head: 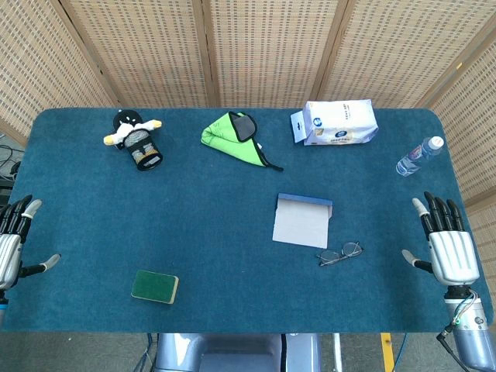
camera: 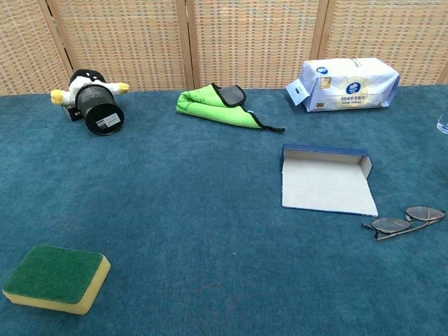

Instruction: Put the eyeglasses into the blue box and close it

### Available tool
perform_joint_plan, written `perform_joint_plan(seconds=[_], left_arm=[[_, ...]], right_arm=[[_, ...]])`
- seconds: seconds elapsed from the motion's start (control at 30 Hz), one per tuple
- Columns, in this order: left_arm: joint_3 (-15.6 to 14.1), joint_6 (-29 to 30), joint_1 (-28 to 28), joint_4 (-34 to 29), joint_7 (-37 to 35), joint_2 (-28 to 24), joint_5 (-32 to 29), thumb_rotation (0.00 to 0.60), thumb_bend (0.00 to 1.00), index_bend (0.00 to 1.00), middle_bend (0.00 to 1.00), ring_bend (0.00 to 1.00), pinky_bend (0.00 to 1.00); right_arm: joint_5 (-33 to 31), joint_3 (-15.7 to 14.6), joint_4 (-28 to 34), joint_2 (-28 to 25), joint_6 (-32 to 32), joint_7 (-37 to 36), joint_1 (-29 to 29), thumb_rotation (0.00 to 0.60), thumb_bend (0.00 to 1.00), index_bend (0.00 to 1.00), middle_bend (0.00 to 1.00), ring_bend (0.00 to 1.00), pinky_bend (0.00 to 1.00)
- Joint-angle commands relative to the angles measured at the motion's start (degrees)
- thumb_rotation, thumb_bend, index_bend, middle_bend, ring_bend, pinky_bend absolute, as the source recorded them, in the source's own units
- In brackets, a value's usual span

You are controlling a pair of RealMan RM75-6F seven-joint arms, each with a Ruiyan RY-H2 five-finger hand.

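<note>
The blue box (head: 302, 220) (camera: 325, 180) lies open on the blue cloth right of centre, its pale inside facing up. Thin-framed eyeglasses (head: 340, 253) (camera: 406, 222) lie folded on the cloth just right of the box's near corner. My right hand (head: 446, 240) is held above the table's right edge, fingers spread, empty, well right of the eyeglasses. At the left edge my left hand (head: 14, 236) is open and empty too. Neither hand shows in the chest view.
A green sponge (head: 155, 287) (camera: 57, 278) lies near the front left. At the back are a black pen cup with a penguin toy (head: 136, 139) (camera: 94, 105), a green cloth (head: 236, 136) (camera: 217, 103), a wipes pack (head: 337, 122) (camera: 348, 84) and a water bottle (head: 418, 156).
</note>
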State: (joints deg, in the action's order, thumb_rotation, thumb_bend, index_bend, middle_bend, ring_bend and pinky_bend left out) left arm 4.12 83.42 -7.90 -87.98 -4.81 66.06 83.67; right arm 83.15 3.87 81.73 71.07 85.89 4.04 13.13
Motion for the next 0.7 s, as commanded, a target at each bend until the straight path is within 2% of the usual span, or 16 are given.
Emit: perform_joint_plan(seconds=[0.03, 0.2, 0.33, 0.47, 0.6, 0.7], left_arm=[[-0.05, 0.12, 0.04, 0.25, -0.22, 0.13, 0.18, 0.600, 0.00, 0.00, 0.00, 0.00, 0.00], [-0.02, 0.28, 0.10, 0.96, -0.63, 0.48, 0.28, 0.600, 0.00, 0.00, 0.00, 0.00, 0.00], [0.20, -0.19, -0.33, 1.38, -0.84, 0.69, 0.30, 0.600, 0.00, 0.00, 0.00, 0.00, 0.00], [0.64, -1.00, -0.87, 1.84, -0.84, 1.03, -0.31, 0.600, 0.00, 0.00, 0.00, 0.00, 0.00], [0.89, -2.85, -1.52, 2.11, -0.58, 1.25, -1.63, 0.600, 0.00, 0.00, 0.00, 0.00, 0.00], [1.03, -3.67, -1.81, 2.21, -0.36, 1.35, -2.28, 0.600, 0.00, 0.00, 0.00, 0.00, 0.00]], right_arm=[[0.31, 0.04, -0.26, 0.03, -0.49, -0.09, 0.09, 0.600, 0.00, 0.05, 0.00, 0.00, 0.00], [3.54, -2.23, -1.69, 0.65, -6.02, -4.17, 2.26, 0.600, 0.01, 0.07, 0.00, 0.00, 0.00], [6.16, -3.46, -6.05, 2.46, -11.37, -5.76, 5.43, 0.600, 0.12, 0.15, 0.00, 0.00, 0.00], [9.54, -3.96, -11.67, 6.12, -11.99, -6.37, 7.52, 0.600, 0.20, 0.27, 0.00, 0.00, 0.00], [13.25, -5.26, -17.44, 9.06, -11.80, -7.21, 9.11, 0.600, 0.23, 0.37, 0.00, 0.00, 0.00], [14.82, -6.01, -20.83, 10.85, -11.63, -8.28, 9.78, 0.600, 0.24, 0.40, 0.00, 0.00, 0.00]])
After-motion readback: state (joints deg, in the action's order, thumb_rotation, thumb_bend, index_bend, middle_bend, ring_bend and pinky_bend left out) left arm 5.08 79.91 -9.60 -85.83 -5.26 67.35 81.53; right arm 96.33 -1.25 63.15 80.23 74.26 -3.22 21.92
